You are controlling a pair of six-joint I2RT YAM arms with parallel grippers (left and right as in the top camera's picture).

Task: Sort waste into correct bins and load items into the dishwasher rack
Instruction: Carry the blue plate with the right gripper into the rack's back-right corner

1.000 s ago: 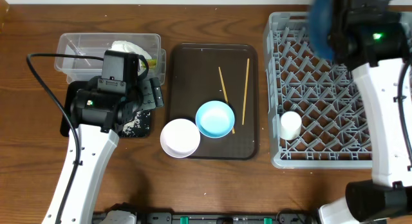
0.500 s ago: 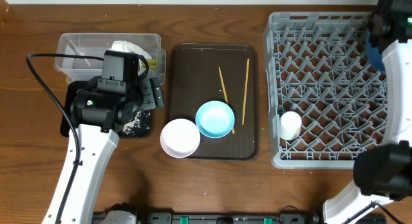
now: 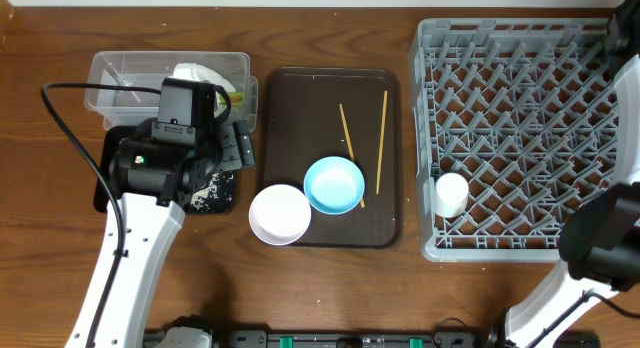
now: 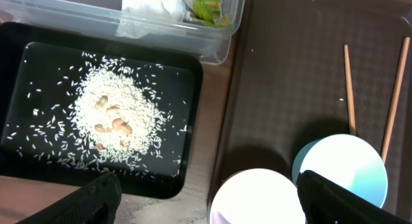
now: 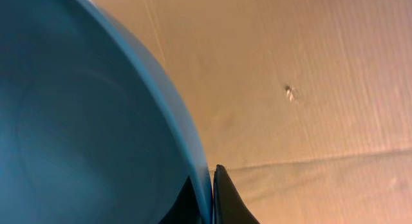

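Gripping the blue dish (image 5: 77, 121) by its rim are the right fingers (image 5: 224, 197); the left fingers (image 4: 96, 199) are hovering spread over the near edge of the black tray (image 4: 13, 82).

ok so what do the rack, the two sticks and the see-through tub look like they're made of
Rack: moulded plastic, judging by its uniform matte grey lattice and pegs. Sticks: likely wood or bamboo; they are pale tan, thin and have no shine. Tub: clear plastic, with see-through walls and glossy edges; glass seems less likely.
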